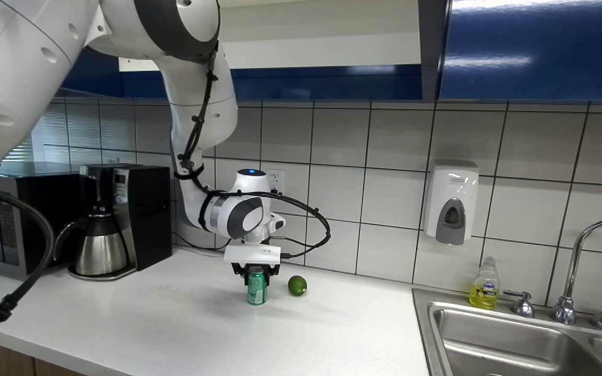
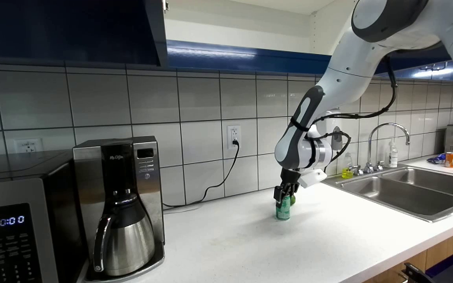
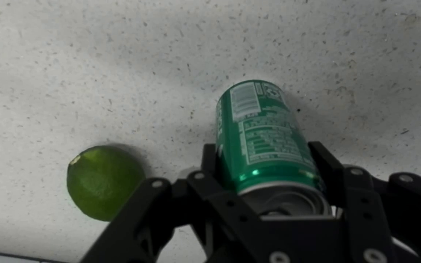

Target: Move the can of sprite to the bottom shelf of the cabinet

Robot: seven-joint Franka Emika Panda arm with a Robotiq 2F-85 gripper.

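Observation:
The green can of sprite [image 1: 257, 294] stands upright on the white counter, as far as I can tell. It also shows in an exterior view [image 2: 283, 211] and in the wrist view [image 3: 265, 128]. My gripper [image 1: 257, 282] points down at a slant over it. In the wrist view, the black fingers [image 3: 261, 153] press on both sides of the can's upper part. The open wall cabinet has dark blue trim [image 1: 327, 82] and a pale interior [image 2: 242, 27], high above the counter. The top of its bottom shelf is hidden behind the trim in both exterior views.
A green lime [image 3: 104, 182] lies close beside the can. A coffee maker [image 2: 144, 204] and a microwave [image 2: 14, 220] stand at one end of the counter [image 1: 175, 324]. A sink [image 1: 489, 339], dish soap [image 1: 485, 287] and wall dispenser [image 1: 451, 203] are at the other.

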